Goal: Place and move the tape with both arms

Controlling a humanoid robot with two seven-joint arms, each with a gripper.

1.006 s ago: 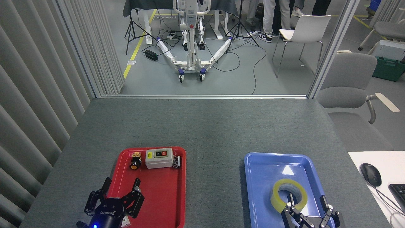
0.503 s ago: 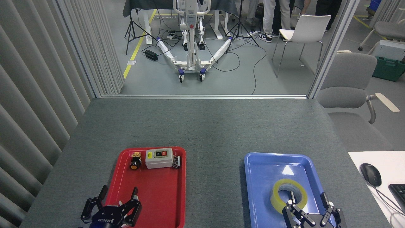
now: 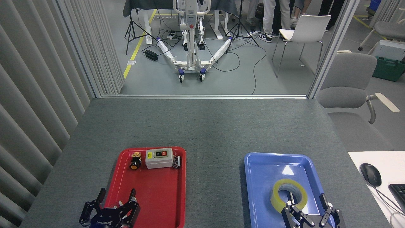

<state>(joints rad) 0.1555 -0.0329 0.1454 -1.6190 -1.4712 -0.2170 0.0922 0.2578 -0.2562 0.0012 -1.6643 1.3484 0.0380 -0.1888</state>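
We've got one tape (image 3: 289,194) roll, lying flat with its hole facing up, in the blue tray (image 3: 262,177) at about 5 o'clock on the table (image 3: 202,126). Two trays total; the red tray (image 3: 164,196) at 7 o'clock holds one grey switch box (image 3: 159,157) and one black-and-yellow button (image 3: 135,163). Our left gripper (image 3: 116,198) reads "ROBOTIQ" and is spread wide, holding nothing. Our right gripper (image 3: 306,201) is spread too, one finger held well above the tape.

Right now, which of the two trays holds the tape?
The blue tray, on the right: the yellow tape lies in it beside the right gripper. The red tray holds only switch parts.
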